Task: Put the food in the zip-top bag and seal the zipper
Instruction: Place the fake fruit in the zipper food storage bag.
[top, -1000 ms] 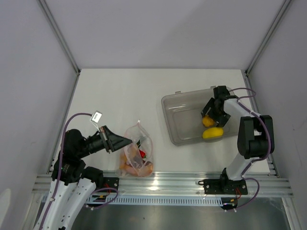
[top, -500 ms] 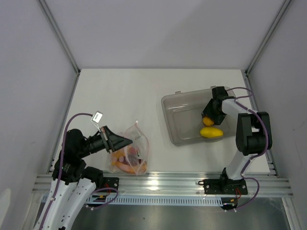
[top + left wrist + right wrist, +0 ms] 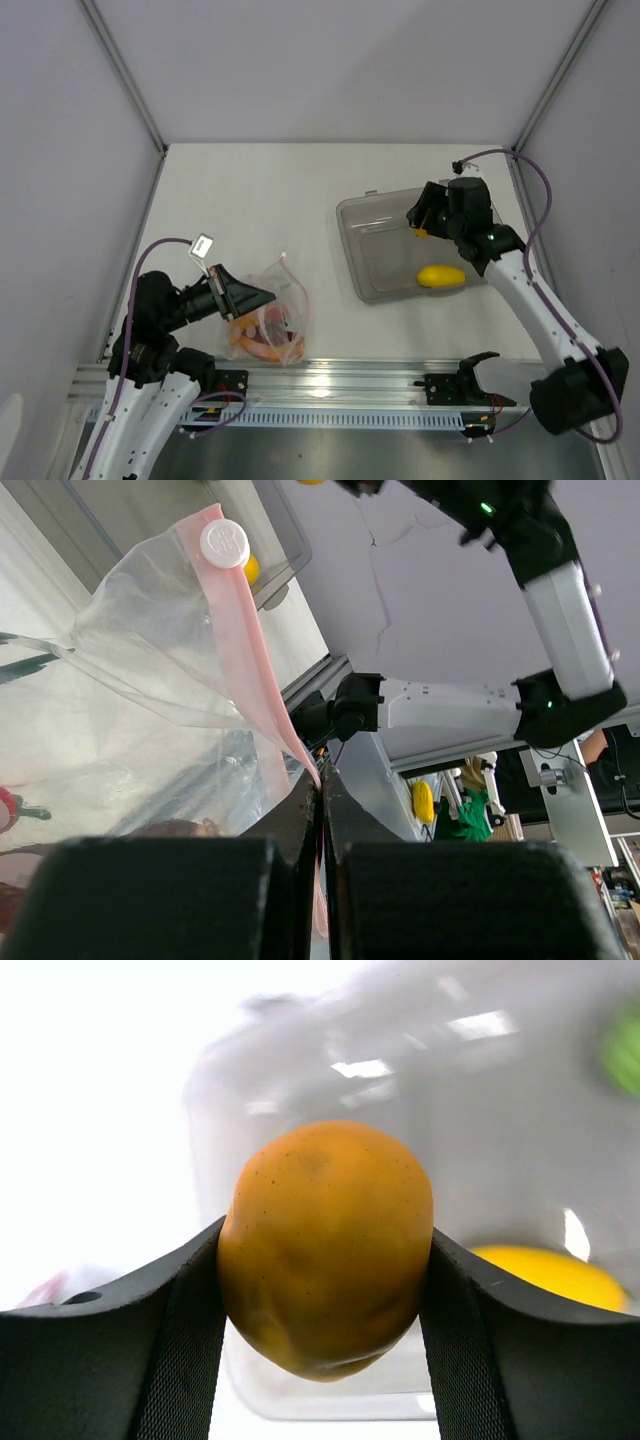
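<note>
As part-open right claw (image 3: 430, 212) is clamping orange fruit (image 3: 325, 1250) above grey bin (image 3: 380, 215), closed left claw (image 3: 322, 810) is pinching zip-top bag (image 3: 130, 680) zipper (image 3: 250, 650); rounded fruit risking slipping.

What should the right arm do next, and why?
Probably carry the orange fruit left toward the bag. The right gripper clamps it above the bin, and the left gripper pinches the bag's pink strip, holding it up.
</note>
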`<state>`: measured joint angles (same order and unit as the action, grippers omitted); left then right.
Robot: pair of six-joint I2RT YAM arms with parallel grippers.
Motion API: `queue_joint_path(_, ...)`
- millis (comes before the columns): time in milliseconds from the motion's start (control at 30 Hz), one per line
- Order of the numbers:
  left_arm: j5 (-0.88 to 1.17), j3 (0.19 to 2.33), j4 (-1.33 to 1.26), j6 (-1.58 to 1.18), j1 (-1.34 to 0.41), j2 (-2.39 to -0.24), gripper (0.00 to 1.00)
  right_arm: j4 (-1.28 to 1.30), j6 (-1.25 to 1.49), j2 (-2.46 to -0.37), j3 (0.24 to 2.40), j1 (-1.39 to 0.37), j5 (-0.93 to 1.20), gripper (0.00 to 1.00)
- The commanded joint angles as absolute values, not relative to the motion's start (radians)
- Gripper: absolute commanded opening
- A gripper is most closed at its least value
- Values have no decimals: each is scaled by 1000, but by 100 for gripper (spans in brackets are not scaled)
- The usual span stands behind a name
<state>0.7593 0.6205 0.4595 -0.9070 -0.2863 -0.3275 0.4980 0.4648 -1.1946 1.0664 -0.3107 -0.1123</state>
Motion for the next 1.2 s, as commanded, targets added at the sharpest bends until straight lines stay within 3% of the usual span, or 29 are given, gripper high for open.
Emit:
queue_joint_path(0, 746, 623, 440, -899, -291, -321, 0, 359, 353, -1024, 1023, -441, 49, 0)
queue_joint_path(300, 747, 649, 442, -922, -291, -314, 1, 172, 311, -764, 922, -831, 268, 5)
queue_joint_path(467, 746, 660, 443, -927, -291, -321, 0, 123, 287, -831, 937, -1064, 262, 6)
queue_joint_path(633, 756, 664, 440, -942, -291, -319, 1, 123, 213, -957, 994, -1273, 92, 7)
queue_joint_path(1167, 770, 658, 430, -997, -291, -301, 1, 42, 330, -1268, 1126, -1321, 8, 7)
